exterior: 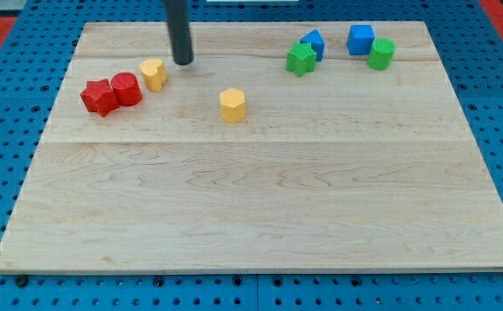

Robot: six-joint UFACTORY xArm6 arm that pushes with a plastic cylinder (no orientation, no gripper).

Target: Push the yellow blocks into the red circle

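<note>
Yellow blocks sit two on the desk (260, 216), both in its upper left part. My tip (183, 62) stands on the wood near the view's top, just right of and slightly above the nearer yellow block (153, 73), with a narrow strip of bare wood between them. I have no hand on this rig, only the straight dark rod (178, 26) coming down from the view's top edge, so I can report nothing parted, closed or clamped.

That nearer yellow block lies just beside the red cylinder (126, 89), at its upper right; I cannot tell whether they touch. Pressed against the cylinder's left side is a red block of irregular, star-like shape (99, 97).

Below and to the right of my tip, well apart from it, is the second yellow block, a hexagonal one (232, 104), standing alone.

Far off toward the view's upper right is a separate cluster: a green star-like block (300, 60) touching a blue block (315, 42) behind it, then a blue cube (360, 39) with a green cylinder (381, 53) against its lower right.
</note>
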